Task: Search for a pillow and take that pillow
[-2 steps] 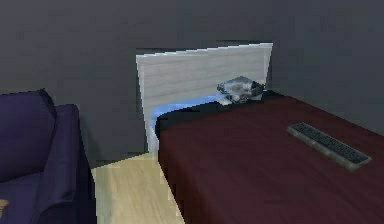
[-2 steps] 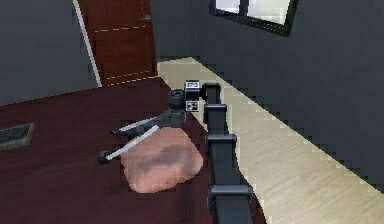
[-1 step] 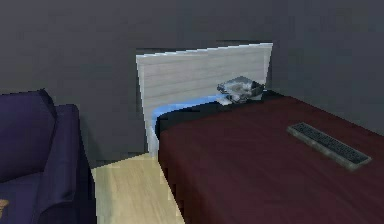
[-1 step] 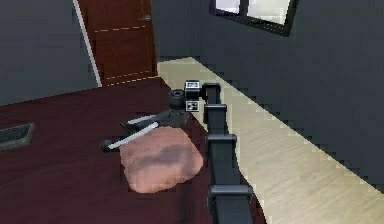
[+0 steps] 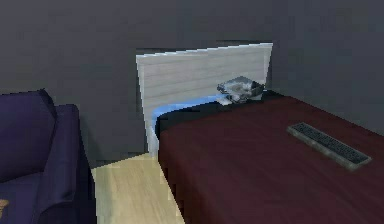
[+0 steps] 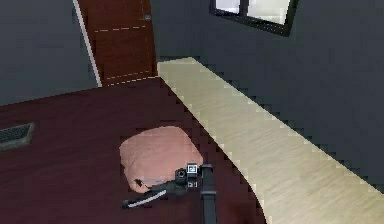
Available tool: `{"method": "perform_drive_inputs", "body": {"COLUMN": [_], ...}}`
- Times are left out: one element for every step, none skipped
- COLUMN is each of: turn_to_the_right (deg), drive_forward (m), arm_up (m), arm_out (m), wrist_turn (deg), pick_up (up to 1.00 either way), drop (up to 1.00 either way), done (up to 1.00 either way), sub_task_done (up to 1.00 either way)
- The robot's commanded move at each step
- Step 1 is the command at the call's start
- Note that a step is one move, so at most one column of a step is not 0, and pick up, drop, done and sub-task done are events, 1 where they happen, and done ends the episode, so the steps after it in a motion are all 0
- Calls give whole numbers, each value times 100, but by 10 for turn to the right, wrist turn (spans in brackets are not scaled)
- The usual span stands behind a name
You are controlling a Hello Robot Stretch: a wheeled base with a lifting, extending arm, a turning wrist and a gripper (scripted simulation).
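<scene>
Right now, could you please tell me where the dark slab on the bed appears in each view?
Forward view: the slab lies on the bed at the right, near the edge.
Arm side view: at the left edge, left of the pillow.
Shared landmark: the dark red bed.

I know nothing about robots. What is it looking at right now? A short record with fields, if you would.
room: bed with dark red cover and white headboard
pillow: pink, lying on the bed
hand: at the pillow's lower edge in the arm side view; cannot tell whether it holds anything
also on bed: dark flat strip, grey thing
nearby: purple sofa, reddish door
</scene>
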Motion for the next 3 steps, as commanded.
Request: {"method": "perform_drive_inputs", "body": {"turn_to_the_right": [0,0,0], "drive_forward": [0,0,0], "arm_up": [0,10,0], "arm_out": [0,0,0], "wrist_turn": [0,0,0], "pick_up": [100,0,0], "drop": [0,0,0], "done": [0,0,100], "sub_task_done": [0,0,0]}}
